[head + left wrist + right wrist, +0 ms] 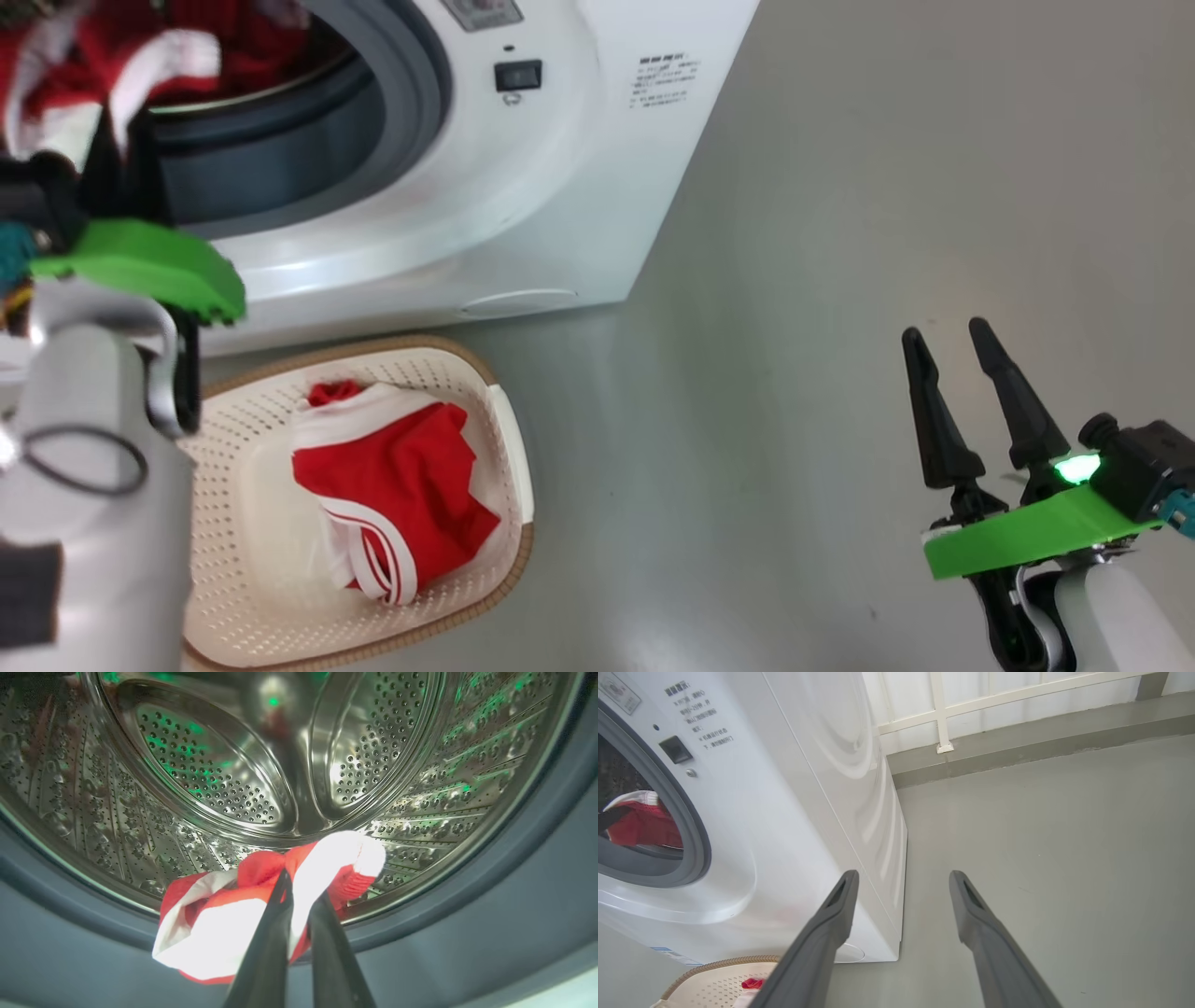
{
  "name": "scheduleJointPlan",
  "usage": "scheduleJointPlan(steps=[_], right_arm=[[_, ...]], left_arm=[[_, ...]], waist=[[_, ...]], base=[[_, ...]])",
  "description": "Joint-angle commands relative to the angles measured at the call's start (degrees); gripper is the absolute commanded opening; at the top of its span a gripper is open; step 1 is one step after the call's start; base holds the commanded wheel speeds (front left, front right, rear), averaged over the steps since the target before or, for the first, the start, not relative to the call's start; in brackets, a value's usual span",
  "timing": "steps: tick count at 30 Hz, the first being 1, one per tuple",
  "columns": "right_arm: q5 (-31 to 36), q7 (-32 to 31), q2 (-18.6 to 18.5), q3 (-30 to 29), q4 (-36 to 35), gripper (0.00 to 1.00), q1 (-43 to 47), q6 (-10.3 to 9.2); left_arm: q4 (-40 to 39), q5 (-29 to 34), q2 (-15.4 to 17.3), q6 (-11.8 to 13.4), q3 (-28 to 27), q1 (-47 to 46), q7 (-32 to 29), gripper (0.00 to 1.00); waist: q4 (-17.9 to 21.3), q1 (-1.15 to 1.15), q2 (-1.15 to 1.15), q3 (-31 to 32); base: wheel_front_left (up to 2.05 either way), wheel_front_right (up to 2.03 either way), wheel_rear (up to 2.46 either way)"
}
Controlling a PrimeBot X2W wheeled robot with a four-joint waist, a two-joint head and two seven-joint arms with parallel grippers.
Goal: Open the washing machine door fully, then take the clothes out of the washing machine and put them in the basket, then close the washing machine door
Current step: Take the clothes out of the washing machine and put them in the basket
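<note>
Pale left forearm (93, 485) low at left in the head view, its left hand (131, 149) reaching into the open mouth of the washer (523, 187), among red and white clothes (93, 65). Just below the washer front, on the floor, cream basket (509, 439) with one red garment (401, 485) lying in it. Right hand (945, 341) at lower right, well apart from the washer.

Left wrist view: left hand (301, 891) clenched on a fold of the clothes (210, 933), red with white bands, draped over the lower lip of the steel drum (210, 779) and onto the grey ring (514, 882).

Right wrist view: right hand (903, 873) released, fingers spread wide, holding nothing, over bare grey floor (1041, 835) beside the washer's side panel. Red cloth (644, 826) in the mouth at far left; basket rim (719, 963) at bottom left.

Judged about midway: door step done, mouth standing open; one garment delivered; another gripped but not yet lifted out. Left to do: carrying it to the basket, any pieces deeper in the drum, then shutting the door.
</note>
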State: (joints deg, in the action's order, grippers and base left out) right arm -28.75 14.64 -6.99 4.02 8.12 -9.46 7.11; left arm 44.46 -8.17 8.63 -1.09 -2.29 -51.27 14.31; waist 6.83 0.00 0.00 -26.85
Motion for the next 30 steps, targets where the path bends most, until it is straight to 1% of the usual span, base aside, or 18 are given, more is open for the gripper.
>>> scheduleJointPlan(steps=[1, 7, 12, 16, 20, 23, 28, 29, 30], right_arm=[[-0.19, 0.36, -0.8, 1.04, -1.02, 1.0, 1.37, 0.37], [-0.18, 0.36, -0.98, 1.04, -0.72, 1.0, 3.06, 0.37], [-0.16, 0.36, -1.11, 0.75, -0.67, 1.0, 4.26, 0.37], [-0.16, 0.36, -1.11, 0.67, -0.61, 1.0, 4.68, 0.37], [-0.18, 0.36, -1.11, 0.75, -0.54, 1.0, 5.04, 0.37], [-0.18, 0.36, -1.07, 0.8, -0.55, 1.0, 5.31, 0.37], [-0.31, 0.36, -1.17, 0.74, -0.64, 1.0, 5.61, 0.37], [-0.31, 0.36, -1.2, 0.63, -0.68, 1.0, 5.63, 0.37], [-0.31, 0.36, -1.22, 0.56, -0.72, 1.0, 5.61, 0.37]], left_arm=[[-3.4, 0.27, 1.87, -0.24, -1.54, 2.25, 0.68, 0.0], [-16.17, 0.94, -1.49, -1.16, -4.45, 12.88, 0.68, 0.0], [-25.39, 0.98, -3.98, -2.36, -6.78, 19.65, 0.68, 0.0], [-31.78, 1.06, -5.17, -2.82, -7.48, 23.7, 0.68, 0.0], [-37.67, 0.73, -5.62, -2.81, -7.56, 26.79, 0.68, 0.0], [-41.98, -0.01, -5.71, -2.26, -6.93, 28.77, 0.68, 0.0], [-49.62, -1.34, -5.73, -0.01, -5.11, 31.35, 0.69, 0.0], [-52.96, -0.92, -5.74, 0.84, -4.13, 31.99, 0.69, 0.0], [-54.58, -1.0, -5.74, 1.35, -3.6, 32.23, 0.69, 0.0]], waist=[[-1.1, 0.0, 0.0, 2.07], [-2.12, 0.0, 0.0, 5.12], [-3.17, 0.0, 0.0, 6.69], [-3.85, 0.0, 0.0, 7.43], [-4.29, 0.0, 0.0, 7.99], [-4.43, 0.0, 0.0, 8.27], [-4.54, 0.0, 0.0, 8.29], [-4.58, 0.0, 0.0, 8.11], [-4.62, 0.0, 0.0, 7.99]], base=[[0.0, 0.0, 0.0], [0.0, 0.0, 0.0], [0.0, 0.0, 0.0], [0.0, 0.0, 0.0], [0.0, 0.0, 0.0], [0.0, 0.0, 0.0], [0.0, 0.0, 0.0], [0.0, 0.0, 0.0], [0.0, 0.0, 0.0]])
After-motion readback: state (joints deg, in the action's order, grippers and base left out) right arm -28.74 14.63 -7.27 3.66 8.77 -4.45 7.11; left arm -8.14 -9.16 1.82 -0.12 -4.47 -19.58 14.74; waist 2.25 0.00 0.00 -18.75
